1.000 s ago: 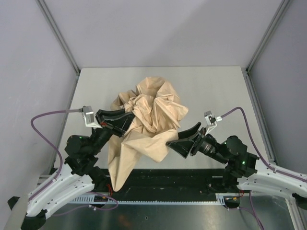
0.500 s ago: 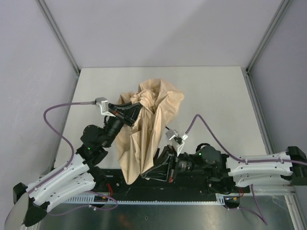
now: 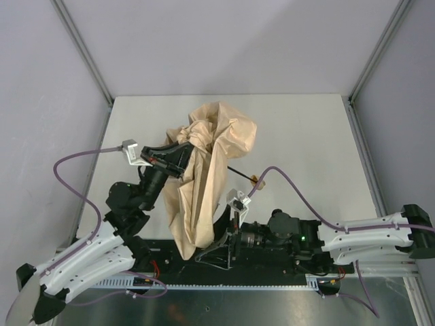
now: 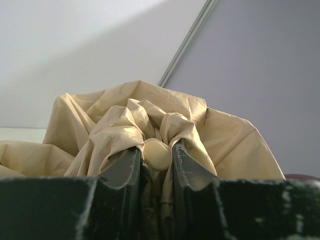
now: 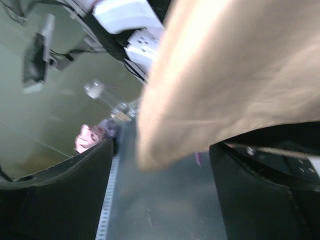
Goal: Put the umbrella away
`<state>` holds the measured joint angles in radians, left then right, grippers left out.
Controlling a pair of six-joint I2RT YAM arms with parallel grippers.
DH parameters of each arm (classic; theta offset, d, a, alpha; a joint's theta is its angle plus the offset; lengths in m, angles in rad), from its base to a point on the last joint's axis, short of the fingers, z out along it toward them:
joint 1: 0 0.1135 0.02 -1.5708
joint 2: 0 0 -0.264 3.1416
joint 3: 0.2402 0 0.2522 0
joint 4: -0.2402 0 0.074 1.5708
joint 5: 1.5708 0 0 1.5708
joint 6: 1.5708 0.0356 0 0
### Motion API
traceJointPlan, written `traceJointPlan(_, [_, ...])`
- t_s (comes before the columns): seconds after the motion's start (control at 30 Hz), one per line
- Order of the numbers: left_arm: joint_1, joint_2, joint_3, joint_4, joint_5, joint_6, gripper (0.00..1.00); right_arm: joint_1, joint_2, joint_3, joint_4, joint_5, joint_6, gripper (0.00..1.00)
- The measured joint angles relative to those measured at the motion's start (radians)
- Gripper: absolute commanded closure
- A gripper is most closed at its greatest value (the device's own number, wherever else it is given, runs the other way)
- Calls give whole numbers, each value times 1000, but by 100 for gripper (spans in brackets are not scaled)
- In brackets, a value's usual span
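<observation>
The umbrella point(image 3: 207, 173) is a crumpled mass of shiny tan fabric, held up off the table, its long fold hanging down to the near edge. A thin black shaft point(image 3: 239, 172) pokes out to the right. My left gripper point(image 3: 182, 155) is shut on the umbrella's upper part; the left wrist view shows fabric and a small tan knob point(image 4: 157, 154) pinched between the fingers point(image 4: 123, 167). My right gripper point(image 3: 217, 239) is open, low at the near edge, beside the hanging fabric end point(image 5: 220, 85), which dangles between its fingers point(image 5: 75, 185) without being pinched.
White table point(image 3: 306, 142) enclosed by grey walls and metal posts. A black strip and metal rail point(image 3: 272, 282) run along the near edge. Purple cables loop from both wrists. Below the table the right wrist view shows a power strip point(image 5: 145, 50).
My left gripper has kept the umbrella up and shifted slightly toward the far side. My right arm swung from beside the fabric held above the table down to the near edge, under the hanging fold.
</observation>
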<state>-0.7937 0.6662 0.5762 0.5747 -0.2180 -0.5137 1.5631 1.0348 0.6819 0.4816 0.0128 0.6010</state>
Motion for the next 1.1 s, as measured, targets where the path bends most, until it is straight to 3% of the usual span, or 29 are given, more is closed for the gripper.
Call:
traceJointPlan(0.17, [0,-58,-14,-4,50,42,100,-13,-135,3,-299,35,-21,8])
traceJointPlan(0.33, [0,-136,-16,-56,102,89,100,-37,-381,8,-573,91,-58,4])
traceJointPlan(0.47, [0,-177,-16,-117,147,104,100,-155,-512,103,-721,146,-129,3])
traceJointPlan(0.67, [0,-167,-14,-223,277,83,100,-432,-335,386,-767,83,-282,1])
traceJointPlan(0.77, [0,-162,-11,-254,338,58,100,-521,-235,425,-764,-18,-337,1])
traceJointPlan(0.97, [0,-161,-9,-289,433,5,100,-583,-110,426,-818,-215,-405,1])
traceJointPlan(1.1, [0,-158,0,-294,460,-31,100,-555,-133,426,-852,-220,-428,1])
